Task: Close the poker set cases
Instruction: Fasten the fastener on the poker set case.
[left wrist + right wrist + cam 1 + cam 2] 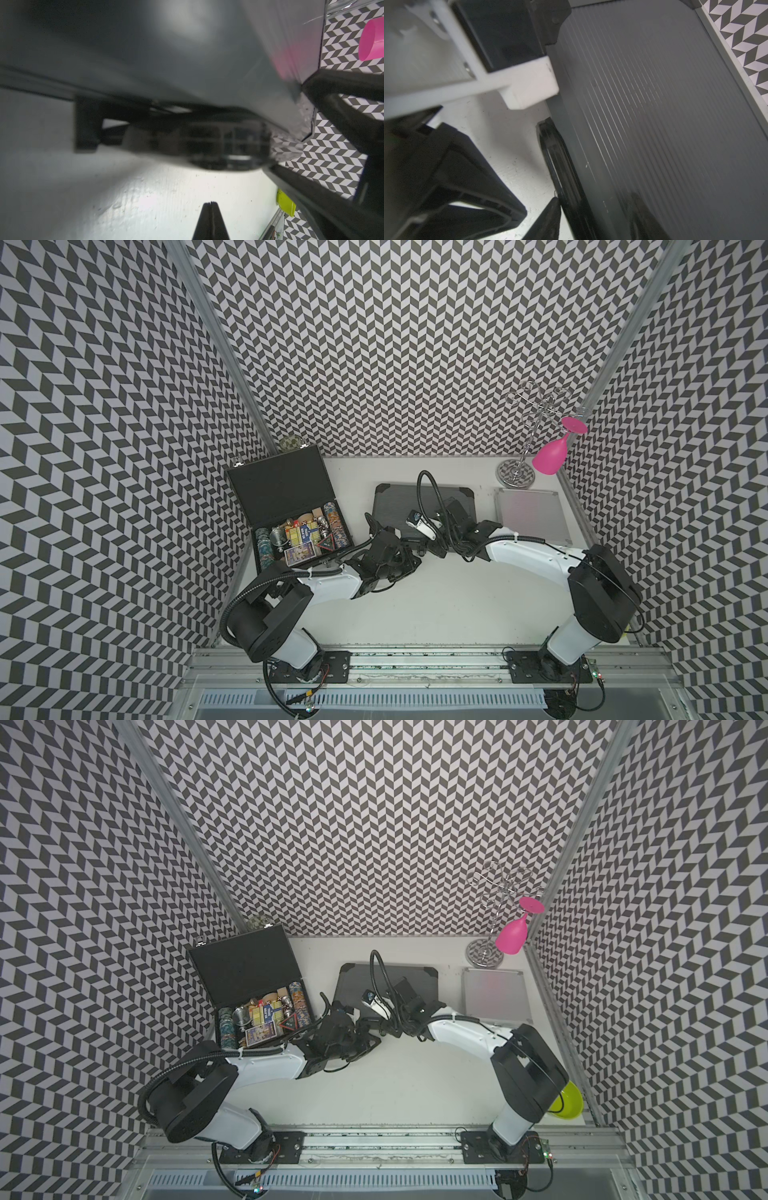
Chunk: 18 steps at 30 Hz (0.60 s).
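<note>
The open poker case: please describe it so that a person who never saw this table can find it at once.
Start at the white table and go to its far corner on the left arm's side. There stands the black case, lid raised, chips and card boxes showing inside. The dark grey ribbed case and the silver case in the same row lie shut.

Probably a lab: chevron walls (395,344), aluminium rail (415,659)

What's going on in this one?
The robot is working on three poker cases. The silver case and the ribbed grey case have their lids down; the black case stands open, chips and cards showing. Both grippers sit at the grey case's front edge near its handle, the left gripper shut, the right gripper open.
</note>
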Tool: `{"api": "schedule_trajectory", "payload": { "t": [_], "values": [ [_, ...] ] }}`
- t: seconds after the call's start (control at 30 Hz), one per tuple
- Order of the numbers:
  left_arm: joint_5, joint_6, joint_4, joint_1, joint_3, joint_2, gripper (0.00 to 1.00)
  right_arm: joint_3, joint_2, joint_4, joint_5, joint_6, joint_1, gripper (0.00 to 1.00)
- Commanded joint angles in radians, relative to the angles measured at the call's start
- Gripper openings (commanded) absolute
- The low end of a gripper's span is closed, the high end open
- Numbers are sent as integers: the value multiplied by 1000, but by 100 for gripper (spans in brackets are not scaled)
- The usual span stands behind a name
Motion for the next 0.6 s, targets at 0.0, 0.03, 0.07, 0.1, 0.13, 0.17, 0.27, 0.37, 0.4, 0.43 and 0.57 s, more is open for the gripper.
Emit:
{"api": "schedule_trajectory", "payload": {
  "t": [0.0,0.03,0.07,0.1,0.13,0.17,0.27,0.37,0.4,0.43,0.57],
  "values": [
    [-28,-81,102,-6,-16,58,8,-51,94,-46,47,63,-42,51],
    [-30,-93,121,-4,-25,68,8,-53,98,-47,47,67,-45,51],
    [-36,-106,142,-4,-35,77,8,-53,104,-51,43,70,-48,51],
    [-43,-116,169,-4,-47,84,8,-54,107,-54,42,72,-50,50],
    [-43,-120,186,-4,-51,90,8,-55,110,-54,42,76,-51,50],
    [-42,-119,187,-3,-47,98,8,-54,111,-56,43,79,-52,50],
    [-52,-124,166,-3,-47,97,6,-48,115,-67,41,83,-57,50],
    [-109,-172,121,-4,-95,42,5,-41,112,-72,37,85,-60,50],
    [-122,-188,140,-4,-119,28,4,-38,112,-74,36,89,-60,50],
    [-136,-201,162,-2,-140,19,5,-36,111,-74,33,90,-60,50],
    [-194,-249,249,-10,-154,32,5,-26,118,-85,42,102,-62,49]
  ]
}}
